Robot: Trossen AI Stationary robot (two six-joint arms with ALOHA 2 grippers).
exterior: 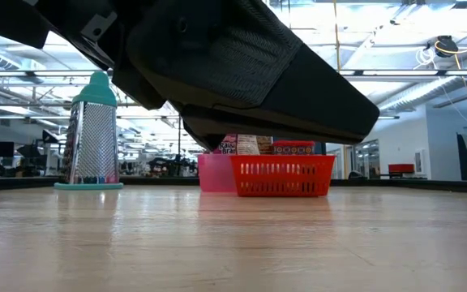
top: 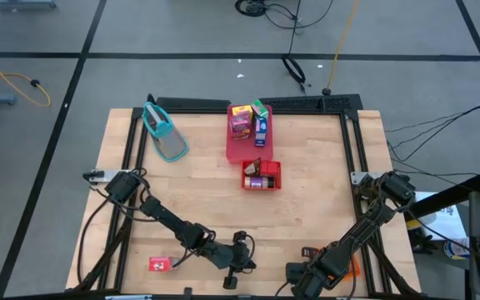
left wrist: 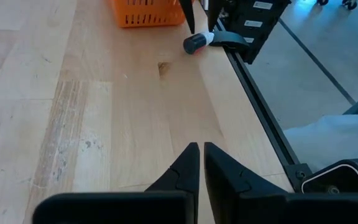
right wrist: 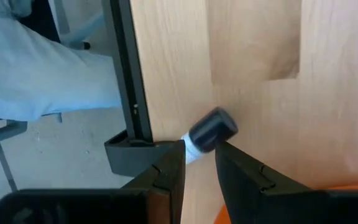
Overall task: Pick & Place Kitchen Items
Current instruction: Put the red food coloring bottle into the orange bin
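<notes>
A small bottle point(right wrist: 211, 129) with a dark cap and a white body lies on the wood at the table's near edge; it also shows in the left wrist view as the bottle point(left wrist: 194, 42). My right gripper point(right wrist: 200, 163) is at it, a finger on either side of the white body. In the high view the right gripper point(top: 300, 269) hides the bottle. My left gripper point(left wrist: 201, 157) is shut and holds nothing; it hovers near the near edge, left gripper point(top: 242, 260). A red carton point(top: 159, 264) lies flat by the near left corner. My right gripper straddles the bottle's white body point(right wrist: 193, 149), just behind the dark cap, coming from above. Its fingers lie across the bottle, which rests on its side on the table. I cannot tell whether the fingers touch it.
An orange bin point(left wrist: 145, 12) stands just beyond the bottle, bin point(top: 352, 267). A pink tray point(top: 242, 148) holds upright cartons, and a red basket point(top: 261, 176) with small items sits before it. A grater point(exterior: 96, 134) stands far left. The black rail point(right wrist: 126, 74) runs along the near edge.
</notes>
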